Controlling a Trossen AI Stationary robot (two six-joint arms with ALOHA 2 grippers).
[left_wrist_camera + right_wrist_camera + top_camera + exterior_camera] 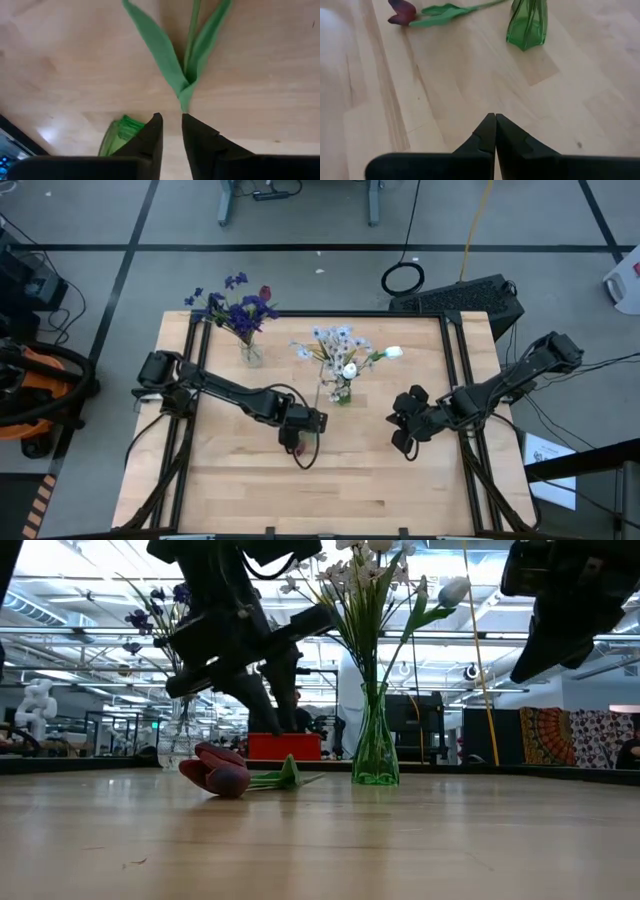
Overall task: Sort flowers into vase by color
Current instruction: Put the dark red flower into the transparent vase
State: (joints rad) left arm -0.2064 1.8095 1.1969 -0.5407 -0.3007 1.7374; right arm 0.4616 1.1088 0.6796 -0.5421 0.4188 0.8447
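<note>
Last red tulip (pixel 222 776) lies flat on the table (pixel 400 490), at 8 o'clock from the green vase (pixel 376 745). Left gripper (pixel 171 131) hovers above its stem, fingers slightly spread, pinching nothing. Right gripper (pixel 495 131) waits pressed together at 3 o'clock. Best approach: straddle the stem squarely, then close.

High view looks straight down on the whole table (pixel 400 480); low view sits at tabletop level facing the room; wrist views look closely past their fingers at the wood, all four sharing the green vase (pixel 376 745).
</note>
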